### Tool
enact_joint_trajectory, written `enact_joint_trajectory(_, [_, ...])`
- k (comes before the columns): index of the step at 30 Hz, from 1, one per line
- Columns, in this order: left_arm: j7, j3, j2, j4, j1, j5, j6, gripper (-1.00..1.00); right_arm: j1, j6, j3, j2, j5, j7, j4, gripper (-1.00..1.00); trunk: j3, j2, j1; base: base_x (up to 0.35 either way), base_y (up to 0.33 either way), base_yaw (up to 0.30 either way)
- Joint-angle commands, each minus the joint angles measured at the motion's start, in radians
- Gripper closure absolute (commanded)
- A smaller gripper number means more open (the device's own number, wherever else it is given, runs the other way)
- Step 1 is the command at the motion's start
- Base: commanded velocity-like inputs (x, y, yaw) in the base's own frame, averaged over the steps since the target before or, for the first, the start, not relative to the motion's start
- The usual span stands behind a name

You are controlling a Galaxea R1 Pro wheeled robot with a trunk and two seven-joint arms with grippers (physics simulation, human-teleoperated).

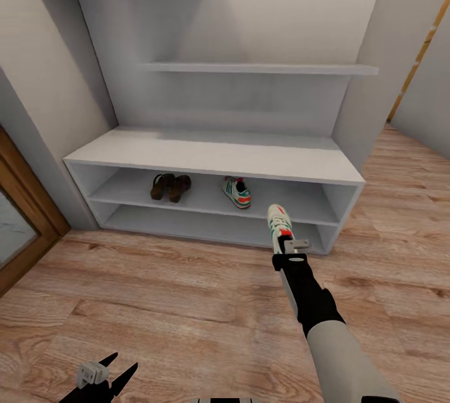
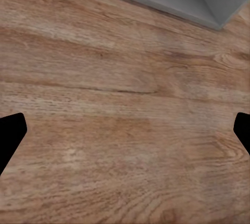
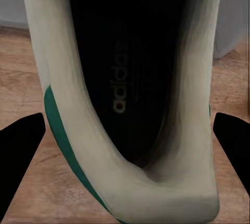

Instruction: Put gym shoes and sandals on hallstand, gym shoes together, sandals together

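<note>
Three of the four pieces of footwear already sit on the wide light-grey hallstand [image 1: 212, 159]: the pair of dark brown leather sandals [image 1: 170, 187] lies side by side on the upper open shelf tier, toward its left end, and one white lace-up gym shoe with teal stripes and a red-orange heel patch [image 1: 237, 192] rests on the same tier near the middle. The second white gym shoe [image 1: 279, 222] is carried by the right gripper [image 1: 289, 245], hanging above the warm brown wood-plank corridor floor [image 1: 175, 303] just in front of the hallstand's lower right front edge. In the right wrist view the dark fingers [image 3: 21, 161] stand to either side of the shoe's heel opening (its printed insole faces the camera), so I judge the gripper closed on the shoe, though the contact itself is hidden.

The left gripper [image 1: 103, 379] hangs low over the floor with its fingers spread apart and holding nothing.

The risk from here seems to be the shelf opening: the shoe could catch the bench's front edge on the way in and slip from the grip to the floor, or push the shelved shoe away from where its partner must land.
</note>
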Motion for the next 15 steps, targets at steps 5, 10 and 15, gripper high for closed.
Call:
enact_joint_trajectory(5, [-0.004, 0.002, 0.000, 0.001, -0.001, 0.001, -0.006, -1.00, -0.001, 0.030, 0.011, 0.001, 0.004, 0.001, -0.043, 1.00, -0.001, 0.000, 0.000, 0.000, 0.000, 0.000])
enact_joint_trajectory(10, [-0.004, 0.002, 0.000, 0.001, -0.001, 0.001, -0.005, -1.00, -0.001, 0.037, 0.015, 0.001, 0.004, 0.002, -0.062, 1.00, -0.001, 0.000, 0.000, 0.005, -0.001, 0.000])
enact_joint_trajectory(15, [-0.004, 0.002, 0.000, 0.001, -0.001, 0.001, -0.006, -1.00, -0.001, 0.037, 0.015, 0.001, 0.004, 0.002, -0.063, 1.00, -0.001, 0.000, 0.000, 0.121, -0.072, 0.000])
